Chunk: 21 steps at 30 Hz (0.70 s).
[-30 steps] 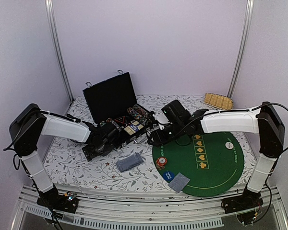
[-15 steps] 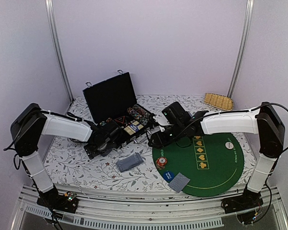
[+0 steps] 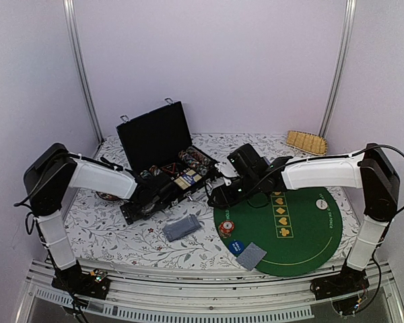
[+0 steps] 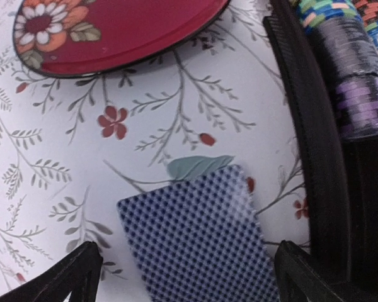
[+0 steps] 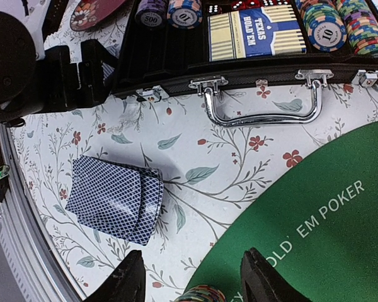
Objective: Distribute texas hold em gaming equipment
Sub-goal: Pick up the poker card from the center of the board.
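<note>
A blue-backed playing card (image 4: 198,236) lies flat on the floral cloth beside the black case's wall (image 4: 309,126). My left gripper (image 4: 189,280) is open, one finger on each side of the card and not touching it. In the top view the left gripper (image 3: 143,198) is low at the case's front left corner. My right gripper (image 5: 195,280) is open and empty above the edge of the green mat (image 5: 315,226), with a striped chip stack (image 5: 201,294) just below it. A small pile of cards (image 5: 113,198) lies on the cloth to its left. Chips (image 5: 321,25) fill part of the case.
The open black case (image 3: 155,138) stands at the back, its metal handle (image 5: 261,107) facing the mat. A dark-red dish (image 4: 113,31) lies left of the case. On the green mat (image 3: 303,235) are more cards (image 3: 250,256), a chip stack (image 3: 226,229), a blue button (image 3: 237,246) and a white button (image 3: 320,204). A bamboo tray (image 3: 306,141) sits at the back right.
The left arm's elbow has swung right and its gripper has edged closer to the case's corner. The right arm has barely shifted. Both grippers stay as wide as before.
</note>
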Motion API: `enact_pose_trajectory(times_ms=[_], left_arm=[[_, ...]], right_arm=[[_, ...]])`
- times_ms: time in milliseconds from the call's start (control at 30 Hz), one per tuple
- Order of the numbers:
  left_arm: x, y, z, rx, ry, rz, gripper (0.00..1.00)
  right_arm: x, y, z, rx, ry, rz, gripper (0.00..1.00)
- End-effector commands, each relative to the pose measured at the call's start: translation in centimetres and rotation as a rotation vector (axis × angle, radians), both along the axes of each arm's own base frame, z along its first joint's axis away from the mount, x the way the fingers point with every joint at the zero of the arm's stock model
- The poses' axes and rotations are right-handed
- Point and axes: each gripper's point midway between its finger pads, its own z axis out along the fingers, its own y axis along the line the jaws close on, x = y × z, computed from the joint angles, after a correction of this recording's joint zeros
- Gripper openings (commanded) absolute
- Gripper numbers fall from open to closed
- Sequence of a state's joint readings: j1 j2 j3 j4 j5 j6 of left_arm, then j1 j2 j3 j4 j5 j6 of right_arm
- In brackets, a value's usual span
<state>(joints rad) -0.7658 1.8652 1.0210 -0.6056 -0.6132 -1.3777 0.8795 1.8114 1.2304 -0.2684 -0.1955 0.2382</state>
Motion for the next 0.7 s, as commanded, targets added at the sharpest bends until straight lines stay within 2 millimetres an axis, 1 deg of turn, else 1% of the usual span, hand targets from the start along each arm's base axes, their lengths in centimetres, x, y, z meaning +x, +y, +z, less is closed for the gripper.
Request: enact_pose_trajectory(times_ms=[0,67,200,267,300,333,467,533,667], left_arm=[[-3.9,3.1,-1.3,0.071,0.098,0.004,0.98],[-4.8,3.8,-1.3,0.067,0.099,0.002,0.98],[-5.2,4.0,-1.3,0.023,0.077,-0.043,0.98],[-4.6,3.5,-1.2,0.002,0.053,-0.095,0.98],[-4.1,2.9,-1.0,-0.022,0.032,-0.136,0.98],[-4.0,2.7,-1.2,-0.032,0.039,-0.165,0.97],[-3.1,3.2,-1.3,-0.06,0.044,-0.216,0.97],[-2.6,3.4,-1.3,-0.073,0.041,-0.239,0.94],[-2.4,2.5,-1.8,-0.097,0.065,-0.303,0.83]], right_arm=[[-0.4,0.2,1.3,0.031,-0.025,0.022,0.54],[-0.4,0.4,1.3,0.03,-0.026,0.024,0.54],[-0.3,0.5,1.1,0.03,-0.021,0.027,0.54],[-0.3,0.5,1.1,0.028,-0.023,0.03,0.54],[-0.3,0.4,1.1,0.027,-0.021,0.029,0.54],[-0.4,0.5,1.0,0.026,-0.019,0.031,0.54],[-0.4,0.4,1.1,0.026,-0.022,0.032,0.54],[-0.4,0.4,1.2,0.027,-0.024,0.031,0.54],[-0.4,0.5,1.3,0.029,-0.025,0.033,0.54]])
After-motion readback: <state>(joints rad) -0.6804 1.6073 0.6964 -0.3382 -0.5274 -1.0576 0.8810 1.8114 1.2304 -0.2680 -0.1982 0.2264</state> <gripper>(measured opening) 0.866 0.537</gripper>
